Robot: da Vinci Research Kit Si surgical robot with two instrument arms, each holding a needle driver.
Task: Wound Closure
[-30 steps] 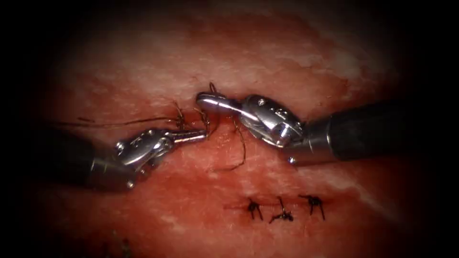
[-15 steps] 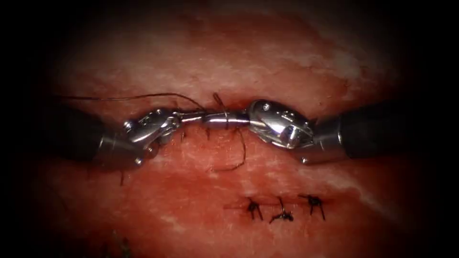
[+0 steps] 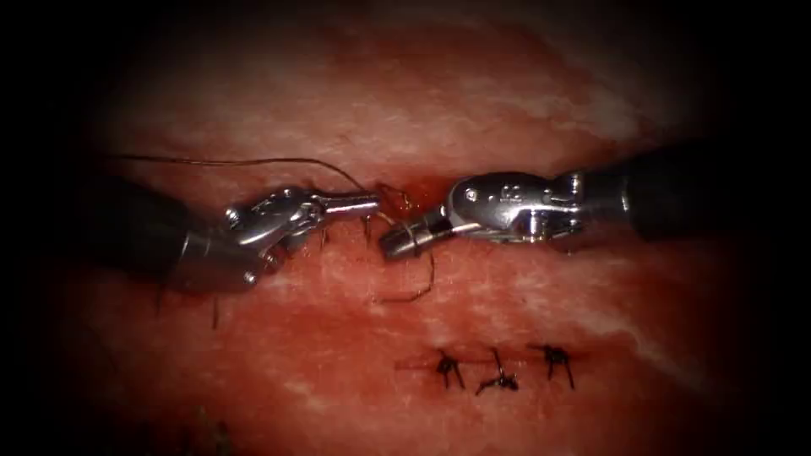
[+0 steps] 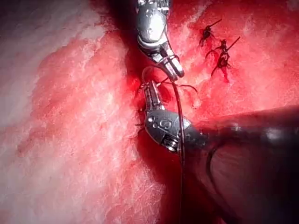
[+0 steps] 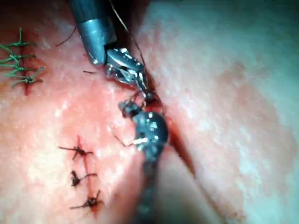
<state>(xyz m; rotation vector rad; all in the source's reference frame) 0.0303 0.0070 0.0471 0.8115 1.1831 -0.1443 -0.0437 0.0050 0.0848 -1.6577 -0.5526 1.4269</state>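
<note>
The tissue (image 3: 473, 110) has a red, wet cut (image 3: 416, 184) running across between the two tools. My left tool (image 3: 372, 203) reaches in from the left, shut on the dark thread (image 3: 253, 161), which arcs away to the far left. My right tool (image 3: 390, 245) points down and left just beside it, jaws shut, with a loop of thread (image 3: 416, 226) lying around them. A loose thread end (image 3: 418, 291) curls on the tissue below. I see no needle. The left wrist view has the left tool (image 4: 150, 91) and right tool (image 4: 176, 71) tip to tip.
Three tied stitches with cut ends (image 3: 498, 376) sit in a row below the tools, also seen as knots (image 5: 77, 177). Short thread ends (image 3: 367, 228) stick out of the tissue under the left tool. Red fluid (image 3: 355, 338) wets the tissue around the cut.
The left tool rose to the cut, lifting its thread. The right tool met it tip to tip, then swung its jaws down and left, now with thread looped around them.
</note>
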